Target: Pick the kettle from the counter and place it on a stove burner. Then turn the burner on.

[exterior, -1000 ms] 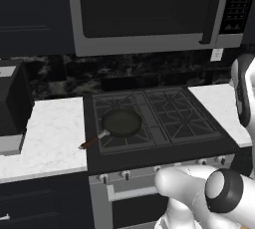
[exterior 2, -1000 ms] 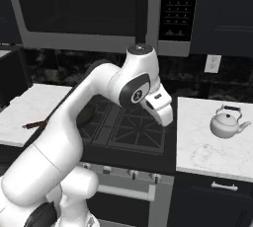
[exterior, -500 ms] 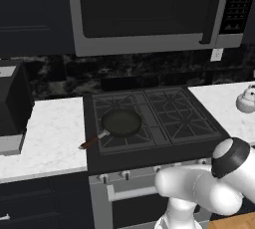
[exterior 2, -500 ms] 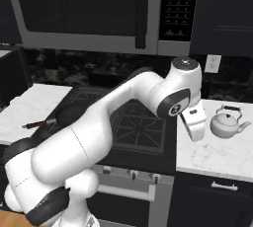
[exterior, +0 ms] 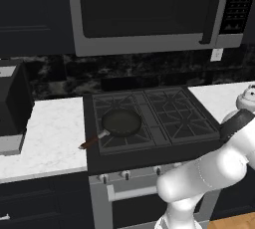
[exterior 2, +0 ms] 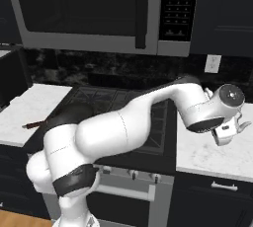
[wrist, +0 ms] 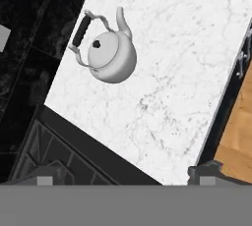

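Hand view: kettle [wrist: 109, 55] sits upright on the counter [wrist: 187, 68], beside the black cooktop [wrist: 59, 151]. Gripper [wrist: 125, 177] hangs above the kettle, touching nothing, its 2 fingertips spread apart.

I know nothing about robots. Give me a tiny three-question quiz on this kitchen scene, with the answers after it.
1. True or false: the kettle stands on the white counter, apart from the gripper.
2. What sits on the stove burner at the cooktop's left? A) the kettle B) a frying pan C) a bowl
3. Fill in: the kettle's lid knob is ____ in colour.

Key: 1 true. 2 B. 3 black.
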### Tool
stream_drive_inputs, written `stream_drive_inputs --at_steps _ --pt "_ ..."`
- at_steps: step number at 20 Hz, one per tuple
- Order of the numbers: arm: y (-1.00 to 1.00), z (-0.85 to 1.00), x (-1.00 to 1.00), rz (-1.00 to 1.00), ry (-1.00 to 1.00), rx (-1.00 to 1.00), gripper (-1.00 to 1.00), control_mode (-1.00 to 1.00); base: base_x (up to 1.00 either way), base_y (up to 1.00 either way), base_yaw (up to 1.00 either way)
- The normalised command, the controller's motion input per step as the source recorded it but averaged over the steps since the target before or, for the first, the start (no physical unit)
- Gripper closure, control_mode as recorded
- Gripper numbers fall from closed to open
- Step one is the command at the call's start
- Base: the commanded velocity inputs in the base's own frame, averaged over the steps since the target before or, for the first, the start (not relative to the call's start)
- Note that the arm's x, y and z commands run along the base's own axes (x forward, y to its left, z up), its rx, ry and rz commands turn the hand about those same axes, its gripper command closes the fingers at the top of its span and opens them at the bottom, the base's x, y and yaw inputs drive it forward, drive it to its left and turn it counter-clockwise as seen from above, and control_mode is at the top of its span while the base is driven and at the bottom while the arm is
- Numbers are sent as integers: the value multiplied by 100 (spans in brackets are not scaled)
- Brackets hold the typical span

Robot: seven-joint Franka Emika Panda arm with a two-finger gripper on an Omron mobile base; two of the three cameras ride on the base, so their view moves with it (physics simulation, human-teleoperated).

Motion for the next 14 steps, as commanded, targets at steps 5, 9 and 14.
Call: stream_drive_inputs --at_steps 5,9,14 --pt "-24 0 72 12 -3 0 -100 -100 0 0 0" --pt "0 -1 60 0 0 0 -100 -100 0 0 0" --pt "-1 -1 22 0 4 0 -100 -100 0 0 0"
